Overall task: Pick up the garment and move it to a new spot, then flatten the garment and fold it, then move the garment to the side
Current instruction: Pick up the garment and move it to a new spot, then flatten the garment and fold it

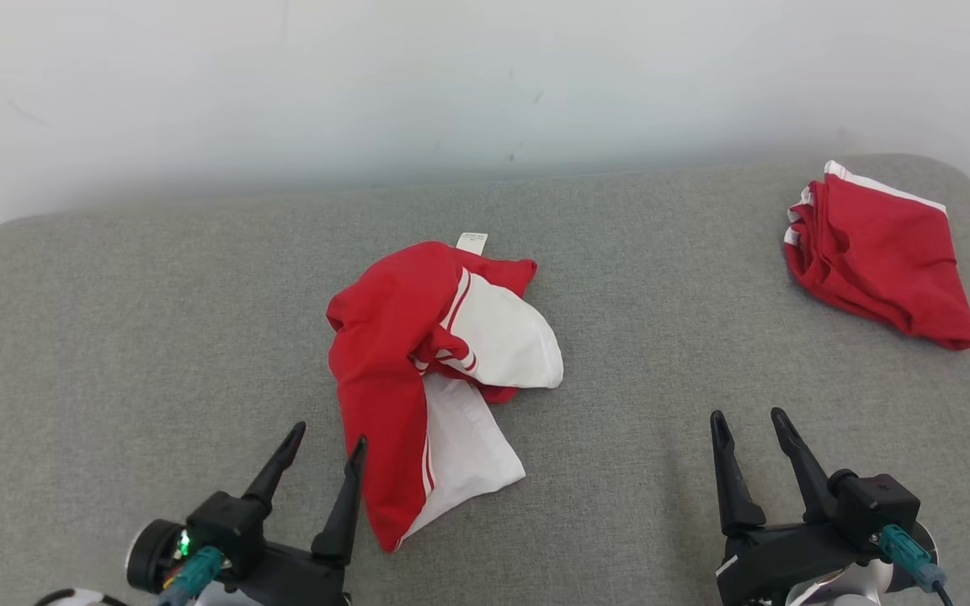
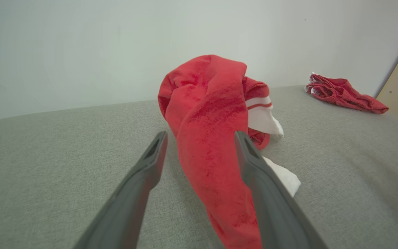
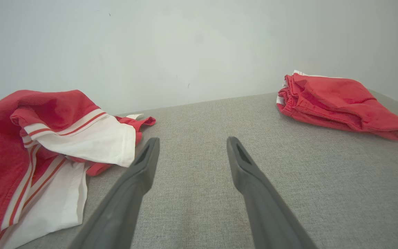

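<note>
On the grey cushion [image 1: 114, 337] | left claw [image 1: 330, 433] spread beside crumpled garment [image 1: 401, 337] | right claw [image 1: 747, 412] spread, empty

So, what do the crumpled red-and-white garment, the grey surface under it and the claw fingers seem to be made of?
Crumpled garment: soft cloth, likely cotton, matte; it creases and drapes limply.
Grey surface: coarse woven upholstery fabric, matte; a flecked weave shows.
Claw fingers: probably rigid dark plastic, smooth with dull sheen; metal cannot be excluded.

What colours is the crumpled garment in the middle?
The crumpled garment is red with white, red-striped panels; head view shows it best.
</note>
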